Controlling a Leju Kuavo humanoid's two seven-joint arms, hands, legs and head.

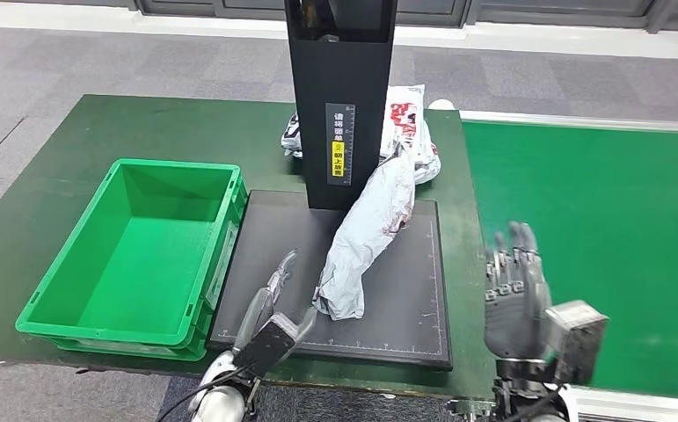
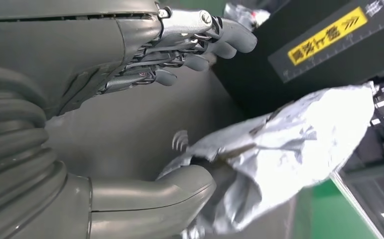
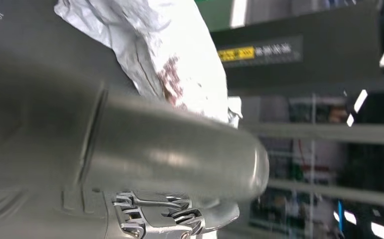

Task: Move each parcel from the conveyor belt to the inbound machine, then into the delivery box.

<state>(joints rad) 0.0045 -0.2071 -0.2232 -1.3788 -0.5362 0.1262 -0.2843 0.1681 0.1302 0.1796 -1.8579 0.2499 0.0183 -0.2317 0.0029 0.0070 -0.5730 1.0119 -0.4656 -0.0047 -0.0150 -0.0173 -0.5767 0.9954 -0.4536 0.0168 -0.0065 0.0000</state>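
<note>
Nearest, the left hand [image 1: 273, 294] lies low over the near left part of the flat black scanning platform [image 1: 414, 325] of the inbound machine, fingers [image 2: 214, 42] extended and apart from the thick thumb [image 2: 170, 191]. It grips nothing, though the thumb sits just beside the near end of the crumpled silver-grey plastic parcel [image 1: 366, 233]; the pictures do not settle whether they touch. The right hand [image 1: 515, 294] hovers upright over the near left edge of the conveyor, fingers spread, holding nothing.

The parcel is a long, wrinkled, glossy bag with a reddish smear at mid-length. It lies slantwise on the platform, its near end close to the platform's middle and its far end leaning against the right side of the machine's tall black rectangular column [image 1: 339, 97], which carries a yellow-and-white label [image 1: 339, 145]. The platform is matte, with a fine ruled scale along its right edge; bare surface shows left and right of the parcel.

To the left, the bright green rigid plastic delivery box [image 1: 133, 255], open-topped and ribbed at the rim, sits touching or just beside the platform's left edge. To the right runs the smooth bright green conveyor belt [image 1: 608, 229]. Farther off, behind the column, white printed plastic mail bags [image 1: 414, 127] lie bunched at the table's far edge, with grey carpet floor [image 1: 142, 61] beyond.
</note>
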